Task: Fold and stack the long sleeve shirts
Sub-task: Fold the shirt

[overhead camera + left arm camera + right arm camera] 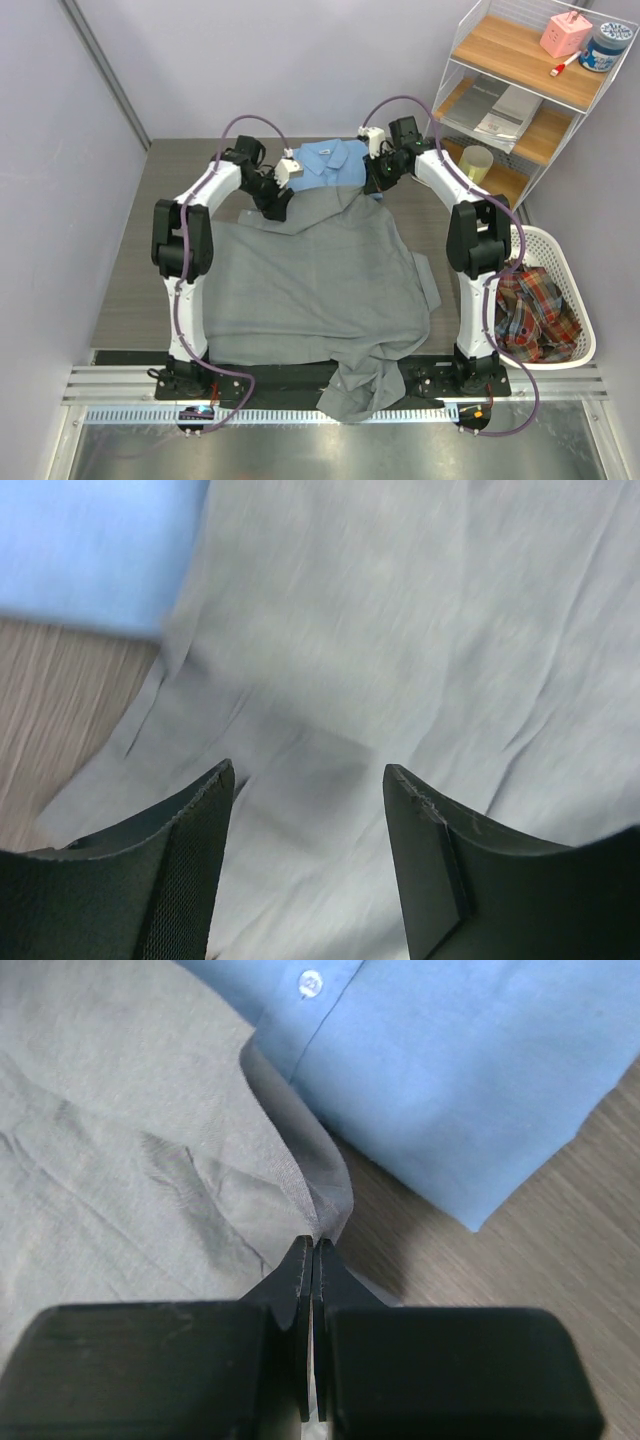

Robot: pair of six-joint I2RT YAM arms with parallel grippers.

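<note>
The left gripper hangs with its jaws parted and nothing between them, the grey shirt spread flat just beneath. The light blue shirt lies folded beyond those jaws. The right gripper pinches a raised fold at the grey shirt's edge, the light blue shirt just ahead of its jaws on the table.

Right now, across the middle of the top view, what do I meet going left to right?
In order: left arm, grey shirt, right arm, white basket with plaid cloth in it.
</note>
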